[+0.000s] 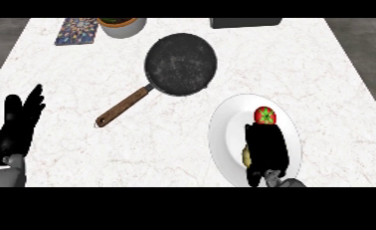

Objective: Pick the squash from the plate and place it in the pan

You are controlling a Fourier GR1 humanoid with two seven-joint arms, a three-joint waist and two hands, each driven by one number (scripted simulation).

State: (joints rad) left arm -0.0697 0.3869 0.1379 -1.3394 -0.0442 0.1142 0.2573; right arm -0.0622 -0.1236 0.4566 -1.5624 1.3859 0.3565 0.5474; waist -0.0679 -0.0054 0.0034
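A white plate (pixel 228 124) lies at the counter's front right. On it a yellowish squash (pixel 247 157) shows only as a sliver at the left edge of my right hand (pixel 266 147), which lies over it, fingers pointing up and curled around it. A red and green tomato (pixel 264 116) sits on the plate just beyond the hand. The black pan (pixel 180 63) with a brown wooden handle (pixel 122 106) rests in the middle of the counter, up and left of the plate. My left hand (pixel 18 119) rests open at the left edge, fingers up.
A potted plant in a beige pot (pixel 122 26) and a patterned mat (pixel 77 30) stand at the back left. A dark flat object (pixel 246 22) lies at the back edge, right of centre. The white marble counter (pixel 73 74) spans the view.
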